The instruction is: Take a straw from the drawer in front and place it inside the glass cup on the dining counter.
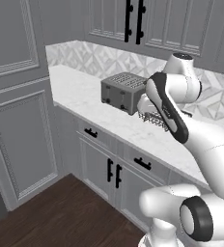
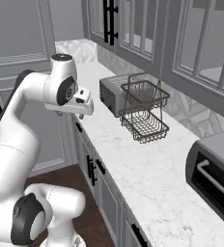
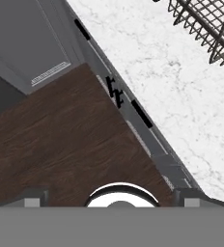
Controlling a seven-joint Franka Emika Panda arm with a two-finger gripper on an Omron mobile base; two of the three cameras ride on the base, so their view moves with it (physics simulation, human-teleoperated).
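1. Drawer [image 1: 143, 164] shut under the marble worktop [image 1: 85, 94], 6 o'clock of the toaster [image 1: 123, 90]; second drawer front [image 1: 91, 133] at its 10 o'clock.
2. Right base view adds a two-tier wire basket [image 2: 143, 111] and a microwave [image 2: 213, 176].
3. Gripper [image 2: 80, 107] above the worktop edge; finger spread: can't tell.

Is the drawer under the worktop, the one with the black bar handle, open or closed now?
Closed. The drawer sits flush with the cabinet doors below the worktop, and none of its inside shows. The claw is above the floor.
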